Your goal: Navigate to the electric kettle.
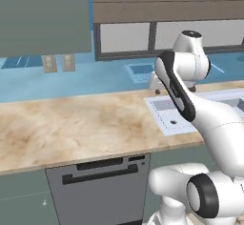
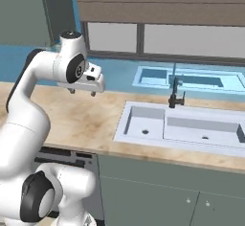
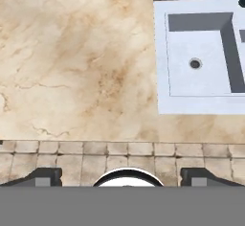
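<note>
beige marble counter (image 3: 81, 67) bare beneath me | my gripper (image 2: 82, 91) hangs above its front edge, fingers spread wide, holding nothing | white sink (image 2: 184, 127) to my right, black faucet (image 2: 174, 96) behind it | electric kettle: cannot tell where

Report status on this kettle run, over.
Gripper open, empty, above the counter. Sink and faucet ahead. Nothing blocking.

- Left base view is looking forward and down from behind-left, over the bench (image 1: 71, 124).
- Right base view is looking from behind-right, sharing the sink (image 2: 182, 124).
- Hand view is looking straight down, close over both.
</note>
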### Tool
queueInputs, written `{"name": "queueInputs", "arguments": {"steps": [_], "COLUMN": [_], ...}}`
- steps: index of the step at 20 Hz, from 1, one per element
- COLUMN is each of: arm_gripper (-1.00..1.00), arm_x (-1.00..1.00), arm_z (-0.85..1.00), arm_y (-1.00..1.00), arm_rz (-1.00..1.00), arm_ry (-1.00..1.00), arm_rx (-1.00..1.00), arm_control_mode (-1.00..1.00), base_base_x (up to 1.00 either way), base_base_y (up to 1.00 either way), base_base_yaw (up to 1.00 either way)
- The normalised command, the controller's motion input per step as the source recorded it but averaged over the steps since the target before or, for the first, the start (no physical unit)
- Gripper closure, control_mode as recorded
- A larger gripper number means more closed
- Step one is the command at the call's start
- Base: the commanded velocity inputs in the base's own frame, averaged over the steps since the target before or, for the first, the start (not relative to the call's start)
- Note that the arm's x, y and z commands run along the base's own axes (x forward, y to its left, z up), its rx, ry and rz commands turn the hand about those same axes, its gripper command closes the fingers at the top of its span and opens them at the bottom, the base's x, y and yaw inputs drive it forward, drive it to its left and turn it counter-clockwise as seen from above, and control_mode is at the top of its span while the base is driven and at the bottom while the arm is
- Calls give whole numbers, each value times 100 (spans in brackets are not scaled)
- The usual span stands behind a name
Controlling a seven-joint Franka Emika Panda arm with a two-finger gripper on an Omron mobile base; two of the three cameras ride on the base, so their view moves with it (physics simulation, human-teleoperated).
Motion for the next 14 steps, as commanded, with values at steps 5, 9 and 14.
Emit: {"name": "queueInputs", "arguments": {"steps": [5,9,14], "arm_gripper": [-100,-100,-100], "arm_x": [0,0,0], "arm_z": [0,0,0], "arm_y": [0,0,0], "arm_rz": [0,0,0], "arm_ry": [0,0,0], "arm_rx": [0,0,0], "arm_control_mode": [100,100,100], "base_base_x": [0,0,0], "base_base_y": [-100,-100,-100], "base_base_yaw": [0,-1,-2]}}
